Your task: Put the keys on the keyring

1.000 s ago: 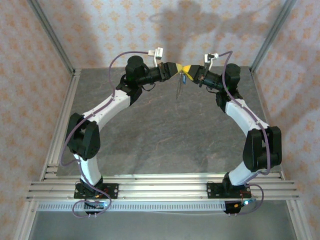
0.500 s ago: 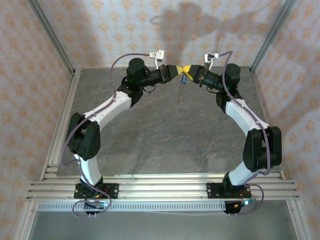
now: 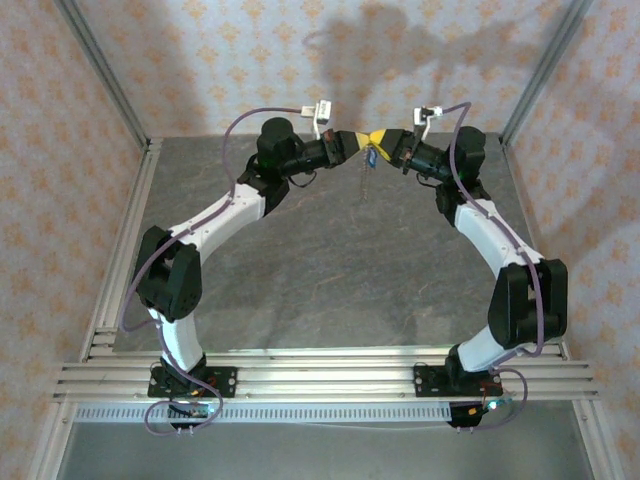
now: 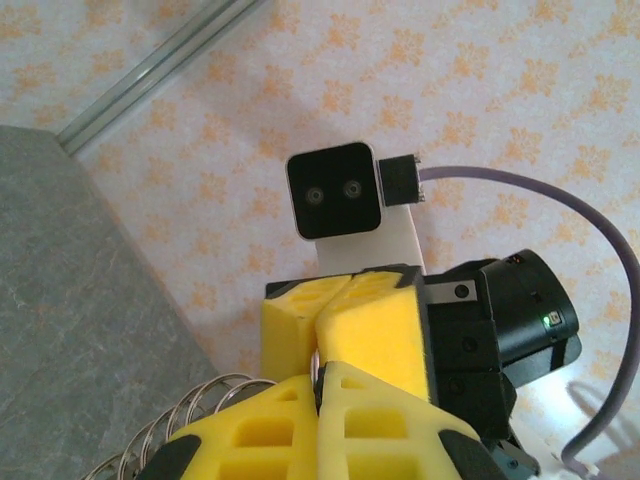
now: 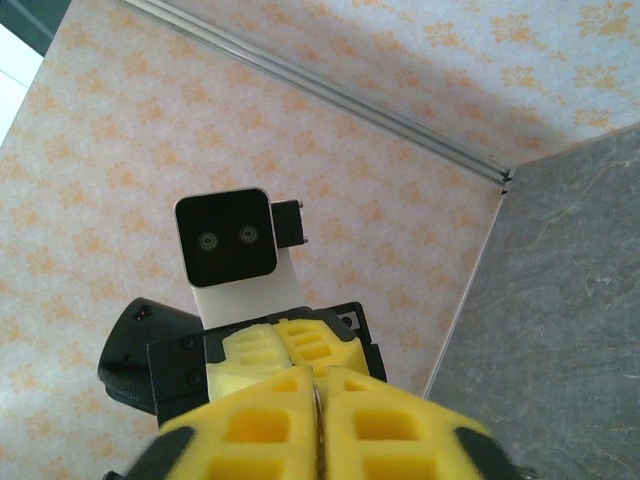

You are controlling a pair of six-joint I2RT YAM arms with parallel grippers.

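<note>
The left gripper (image 3: 355,141) and right gripper (image 3: 388,143) meet tip to tip at the upper centre of the top view, above the far part of the table (image 3: 300,260). The key (image 3: 371,155) hangs just below the junction. The keyring (image 3: 364,178) dangles beneath it, clear of the table.

In the left wrist view, the left fingers (image 4: 380,410) are pressed together on a thin metal edge. A coiled wire strand (image 4: 185,420) lies at lower left. The right fingers (image 5: 400,410) stand almost together, and it cannot be told whether they grip.
</note>
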